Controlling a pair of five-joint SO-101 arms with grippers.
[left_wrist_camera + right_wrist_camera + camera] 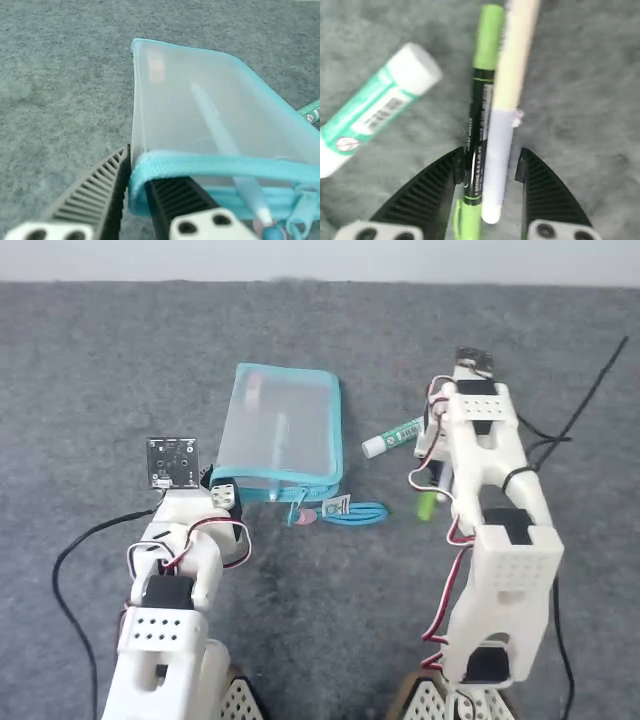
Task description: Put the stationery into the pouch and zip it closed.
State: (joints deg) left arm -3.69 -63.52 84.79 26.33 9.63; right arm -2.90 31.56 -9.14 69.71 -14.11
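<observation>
– Well, how many things can you count?

– One pouch [285, 430], one glue stick [375, 100] and three pens. There are two robot arms too.

– Where is the pouch?

– It is in the middle of the grey surface [100, 360], between the two arms, with its near edge held up. The left pincer [137, 175] is clenched on its blue edge, right at a corner.

– What does the pouch look like?

– It is see-through, with a light blue band all around. A white pen [215, 125] is inside it, and a small pink thing [156, 70] in the far corner. I can't tell what the pink thing is. A blue cord [360, 512] with a little tag lies at the near corner, by the zip.

– And the other two pens?

– They sit side by side at the right pincer [489, 165]. One is a green pen [482, 75] with a black middle. The other is a cream and white pen [512, 65]. They touch each other.

– Is that pincer squeezing them?

– I can't tell. It is around them, though.

– Where is the glue stick?

– It is green and white, lying on the surface between the pouch and the right arm, just beside the two pens. The right arm hangs over that spot and hides most of the pens from above.
</observation>
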